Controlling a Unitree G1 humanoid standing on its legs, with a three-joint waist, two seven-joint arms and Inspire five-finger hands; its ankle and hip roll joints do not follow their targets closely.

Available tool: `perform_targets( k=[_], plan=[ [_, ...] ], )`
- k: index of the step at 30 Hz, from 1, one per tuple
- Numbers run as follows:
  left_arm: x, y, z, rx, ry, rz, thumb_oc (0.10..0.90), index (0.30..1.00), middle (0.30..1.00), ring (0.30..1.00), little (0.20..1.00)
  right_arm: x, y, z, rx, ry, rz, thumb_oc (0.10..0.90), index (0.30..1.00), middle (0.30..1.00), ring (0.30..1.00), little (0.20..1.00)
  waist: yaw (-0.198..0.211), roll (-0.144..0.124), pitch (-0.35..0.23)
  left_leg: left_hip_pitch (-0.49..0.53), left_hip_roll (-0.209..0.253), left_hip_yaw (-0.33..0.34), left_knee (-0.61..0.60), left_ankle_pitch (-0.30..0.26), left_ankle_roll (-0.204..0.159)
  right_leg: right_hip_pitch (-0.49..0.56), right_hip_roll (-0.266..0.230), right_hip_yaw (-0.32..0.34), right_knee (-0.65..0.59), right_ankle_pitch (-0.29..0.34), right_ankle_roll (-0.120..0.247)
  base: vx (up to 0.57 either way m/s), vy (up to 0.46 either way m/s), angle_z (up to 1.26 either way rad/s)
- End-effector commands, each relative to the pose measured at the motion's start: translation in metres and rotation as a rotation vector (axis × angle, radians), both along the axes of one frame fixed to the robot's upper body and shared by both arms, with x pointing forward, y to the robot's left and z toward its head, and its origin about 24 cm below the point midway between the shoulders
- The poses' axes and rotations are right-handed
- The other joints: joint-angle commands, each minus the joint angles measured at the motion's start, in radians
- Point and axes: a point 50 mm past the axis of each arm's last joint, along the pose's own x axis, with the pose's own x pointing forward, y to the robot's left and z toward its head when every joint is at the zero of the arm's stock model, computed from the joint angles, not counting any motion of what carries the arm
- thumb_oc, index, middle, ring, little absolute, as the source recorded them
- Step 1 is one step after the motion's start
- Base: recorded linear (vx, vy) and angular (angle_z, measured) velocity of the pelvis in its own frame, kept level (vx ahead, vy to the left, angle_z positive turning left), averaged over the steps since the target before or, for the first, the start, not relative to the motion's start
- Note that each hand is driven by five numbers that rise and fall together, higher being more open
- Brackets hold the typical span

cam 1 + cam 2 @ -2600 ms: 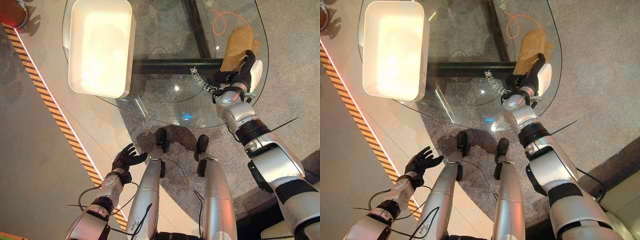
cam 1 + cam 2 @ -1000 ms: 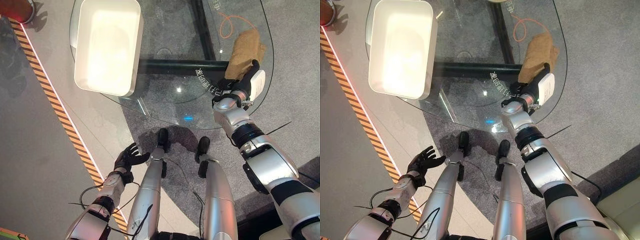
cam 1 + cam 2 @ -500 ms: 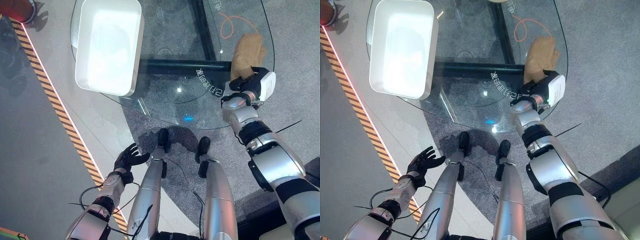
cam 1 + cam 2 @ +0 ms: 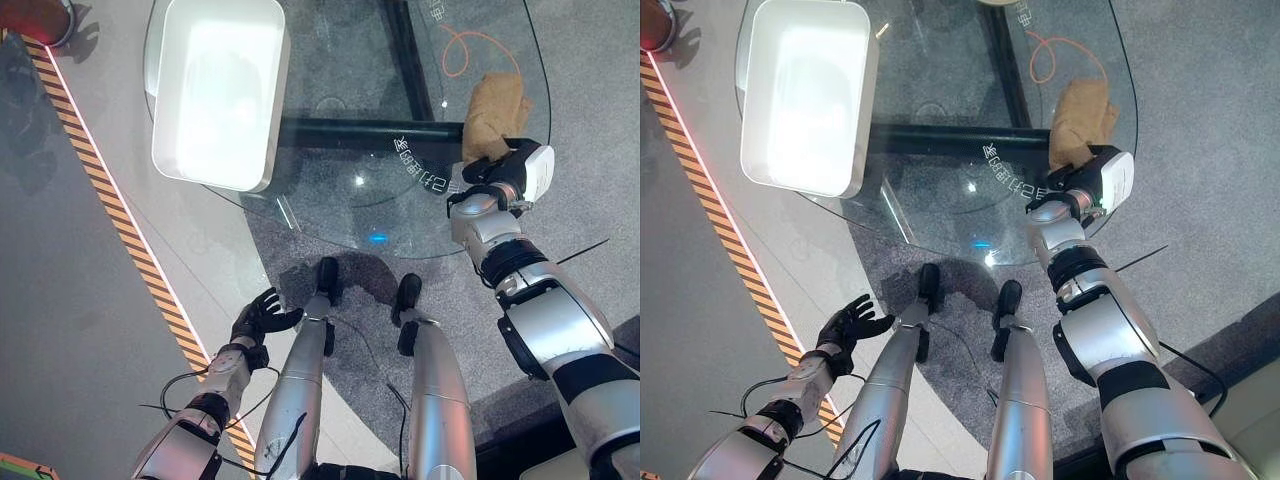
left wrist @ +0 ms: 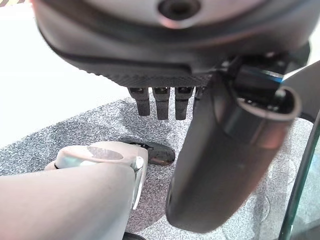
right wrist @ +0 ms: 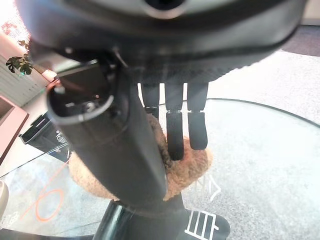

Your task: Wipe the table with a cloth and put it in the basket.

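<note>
While the left robot hand (image 4: 262, 318) hangs low, fingers spread, the right robot hand (image 4: 498, 170) has its fingers closed around the cloth (image 4: 497, 105) at the right edge of the surface (image 4: 340, 190). It looks soft and light, and is best pinched mid-fold. Farther left stands the basket (image 4: 272, 120).

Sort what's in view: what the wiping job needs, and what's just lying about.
Job: brown cloth gripped in the right hand; glass table; white basket; left hand, idle.
Lying about: orange cord loop; striped floor tape; red object.
</note>
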Motion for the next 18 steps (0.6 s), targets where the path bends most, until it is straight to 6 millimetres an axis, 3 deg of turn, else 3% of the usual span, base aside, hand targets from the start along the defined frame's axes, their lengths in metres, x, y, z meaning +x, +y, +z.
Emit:
perform_targets(
  k=[1, 9, 18],
  plan=[
    [-0.006, -0.005, -0.007, -0.028, 0.018, 0.043, 0.8, 0.9, 0.9, 0.9, 0.9, 0.0, -0.015, 0.03, -0.142, -0.081, -0.028, 0.1, 0.3, 0.3, 0.3, 0.2, -0.005, 0.061, -0.022, -0.004, -0.068, 0.091, 0.086, -0.109, 0.067, 0.013, 0.033, -0.044, -0.088, 0.034, 0.015, 0.0, 0.0, 0.0],
    [-0.005, -0.003, -0.005, -0.028, 0.008, 0.043, 0.8, 0.9, 0.9, 0.9, 0.9, 0.004, 0.015, 0.053, -0.339, -0.147, 0.115, 0.1, 0.3, 0.3, 0.3, 0.2, -0.002, 0.059, -0.022, -0.007, -0.07, 0.088, 0.08, -0.105, 0.067, 0.009, 0.034, -0.046, -0.09, 0.038, 0.017, 0.0, 0.0, 0.0],
    [0.0, -0.005, 0.0, -0.027, -0.007, 0.037, 0.8, 0.9, 0.9, 0.9, 0.9, 0.004, 0.057, 0.063, -0.533, -0.153, 0.317, 0.1, 0.3, 0.3, 0.3, 0.2, 0.003, 0.056, -0.022, -0.005, -0.071, 0.086, 0.07, -0.099, 0.062, 0.014, 0.03, -0.055, -0.098, 0.035, 0.018, 0.0, 0.0, 0.0]
  ],
)
